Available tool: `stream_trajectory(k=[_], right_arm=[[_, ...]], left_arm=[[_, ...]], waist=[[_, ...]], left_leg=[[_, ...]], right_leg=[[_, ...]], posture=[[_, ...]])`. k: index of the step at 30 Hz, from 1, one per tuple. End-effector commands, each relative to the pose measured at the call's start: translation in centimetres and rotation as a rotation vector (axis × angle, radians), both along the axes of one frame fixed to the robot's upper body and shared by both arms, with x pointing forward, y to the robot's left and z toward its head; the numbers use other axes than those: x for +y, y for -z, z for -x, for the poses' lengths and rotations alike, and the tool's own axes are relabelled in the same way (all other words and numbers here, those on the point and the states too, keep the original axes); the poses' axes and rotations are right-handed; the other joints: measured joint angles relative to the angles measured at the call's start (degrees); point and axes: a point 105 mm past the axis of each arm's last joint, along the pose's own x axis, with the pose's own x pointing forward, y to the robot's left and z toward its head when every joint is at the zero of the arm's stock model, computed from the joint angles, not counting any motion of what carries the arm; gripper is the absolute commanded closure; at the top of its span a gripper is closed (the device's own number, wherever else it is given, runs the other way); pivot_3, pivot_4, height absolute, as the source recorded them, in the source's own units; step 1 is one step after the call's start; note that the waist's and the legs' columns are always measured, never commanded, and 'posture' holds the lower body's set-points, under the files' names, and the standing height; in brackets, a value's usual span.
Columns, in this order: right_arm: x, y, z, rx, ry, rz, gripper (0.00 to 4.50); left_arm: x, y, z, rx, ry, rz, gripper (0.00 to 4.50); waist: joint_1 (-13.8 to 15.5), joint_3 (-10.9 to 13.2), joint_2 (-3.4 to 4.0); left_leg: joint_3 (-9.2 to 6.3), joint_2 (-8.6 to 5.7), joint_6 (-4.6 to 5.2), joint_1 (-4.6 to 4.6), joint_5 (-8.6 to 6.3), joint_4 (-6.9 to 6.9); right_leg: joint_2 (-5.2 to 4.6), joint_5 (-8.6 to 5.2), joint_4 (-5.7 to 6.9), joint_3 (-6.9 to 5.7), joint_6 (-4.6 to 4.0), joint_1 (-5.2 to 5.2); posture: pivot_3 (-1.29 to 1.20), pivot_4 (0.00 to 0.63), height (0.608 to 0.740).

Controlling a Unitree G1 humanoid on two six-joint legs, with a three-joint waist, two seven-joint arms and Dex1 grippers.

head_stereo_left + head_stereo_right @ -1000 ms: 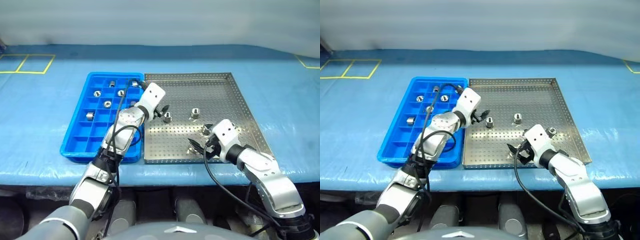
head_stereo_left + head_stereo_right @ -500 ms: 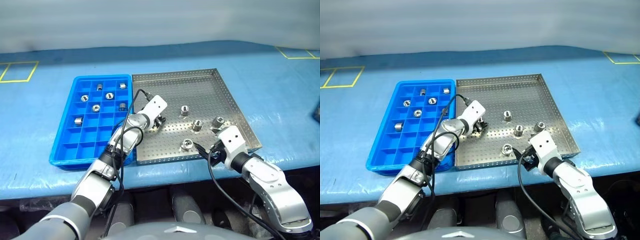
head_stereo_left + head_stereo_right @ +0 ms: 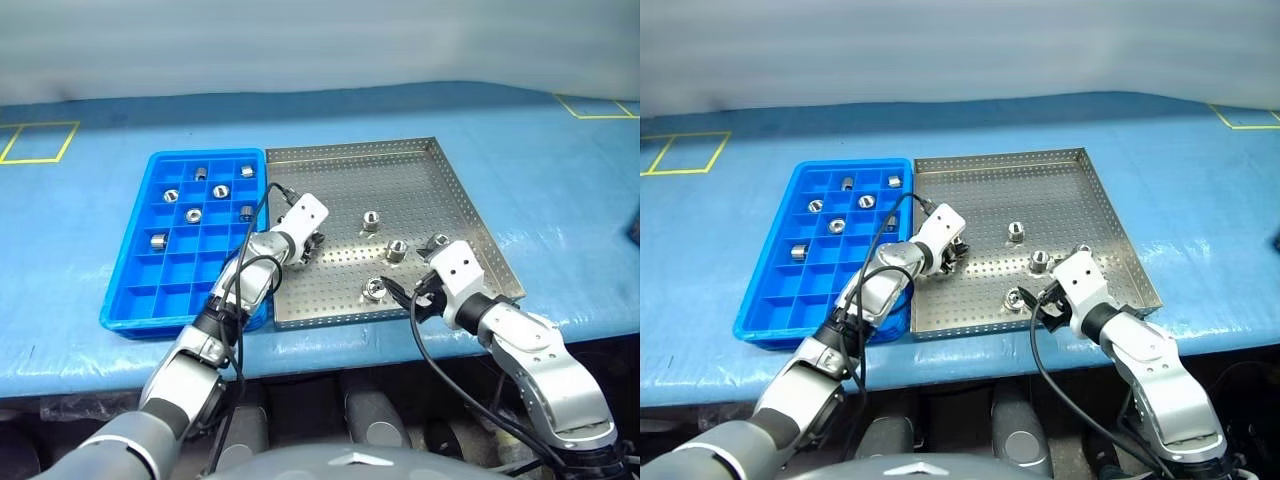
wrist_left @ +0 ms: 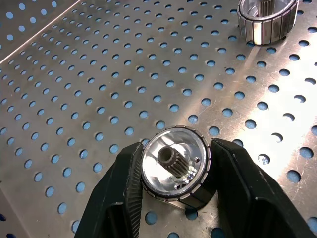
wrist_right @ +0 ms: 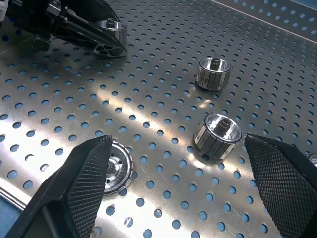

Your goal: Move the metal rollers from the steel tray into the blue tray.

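Note:
The steel tray [image 3: 400, 175] lies on the blue table, with the blue tray [image 3: 130, 290] against its left side. My left gripper [image 4: 173, 168] is shut on a metal roller [image 4: 172, 163] low over the steel tray's left part, also seen from the head [image 3: 312, 243]. Three more rollers [image 3: 371, 219] [image 3: 397, 248] [image 3: 375, 289] stand in the tray's right half, and another [image 3: 438, 241] sits near its right rim. Several rollers [image 3: 194, 215] lie in the blue tray's far compartments. My right gripper [image 3: 405, 297] hangs open over the tray's near right part, its fingers [image 5: 84, 183] spread on either side of two rollers [image 5: 218, 135].
Both trays lie close to the table's front edge [image 3: 330, 345]. Yellow tape lines [image 3: 30, 140] mark the blue cover at the far left and far right. Black cables [image 3: 245, 270] run along both forearms. The blue tray's near compartments hold nothing.
My left gripper came down onto the steel tray and closed on a roller. The right gripper stayed open in place. The head camera swung, shifting the whole picture.

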Motion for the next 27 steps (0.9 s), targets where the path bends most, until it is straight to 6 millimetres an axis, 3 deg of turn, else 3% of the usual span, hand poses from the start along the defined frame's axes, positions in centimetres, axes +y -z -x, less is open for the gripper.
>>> stream_trajectory(k=[1,7,11,17,20,22,27], right_arm=[[0.6,-0.6,0.0,-0.028,-0.024,-0.007,0.00],[1.2,-0.7,0.3,-0.025,-0.070,-0.020,0.00],[2.3,-1.4,0.5,-0.018,-0.171,-0.057,0.00],[4.6,-3.5,0.0,-0.058,-0.333,-0.161,0.00],[6.9,-3.5,0.0,-0.038,-0.463,-0.206,0.00],[8.0,-3.5,0.0,-0.030,-0.527,-0.224,0.00],[10.1,-3.9,0.3,-0.028,-0.650,-0.238,0.00]], left_arm=[[-0.7,-2.8,-0.1,-0.063,0.021,0.107,2.65],[-1.7,-6.3,1.1,-0.121,0.090,0.258,2.65],[0.7,-8.5,2.1,-0.189,0.037,0.278,2.65],[4.9,-10.2,4.7,-0.261,-0.068,0.184,2.65],[9.1,-10.2,5.9,-0.299,-0.255,0.084,2.65],[10.8,-9.8,6.8,-0.296,-0.340,0.038,2.65],[12.8,-7.7,8.4,-0.229,-0.462,-0.027,2.65]], waist=[[0.0,0.0,0.00],[0.4,0.0,0.00],[0.5,0.0,0.01],[1.9,0.0,-0.02],[4.0,0.0,-0.04],[5.3,0.0,-0.07],[9.4,0.1,-0.10]], left_leg=[[0.00,0.00,0.00,0.00,0.00,0.00],[0.01,0.00,0.00,-0.02,0.00,-0.01],[0.03,0.02,0.00,0.03,0.00,-0.02],[-0.03,0.11,0.01,0.12,0.01,0.03],[-0.11,0.12,0.01,0.14,0.01,0.04],[-0.13,0.12,0.01,0.16,0.01,0.00],[-0.25,0.11,0.00,0.08,0.01,-0.07]], right_leg=[[0.00,0.00,0.00,0.00,0.00,0.00],[0.00,0.00,0.00,0.01,0.00,-0.01],[0.01,0.00,0.01,0.03,0.00,0.00],[0.11,0.00,0.15,0.02,-0.02,0.02],[0.12,-0.01,0.13,-0.04,-0.03,0.07],[0.12,-0.03,0.13,-0.05,-0.06,0.07],[0.11,-0.06,0.04,-0.19,-0.11,0.07]], posture=[[-0.17,0.150,0.740],[-0.15,0.150,0.740],[-0.10,0.150,0.740],[0.06,0.150,0.740],[0.16,0.150,0.740],[0.21,0.150,0.740],[0.27,0.150,0.740]])
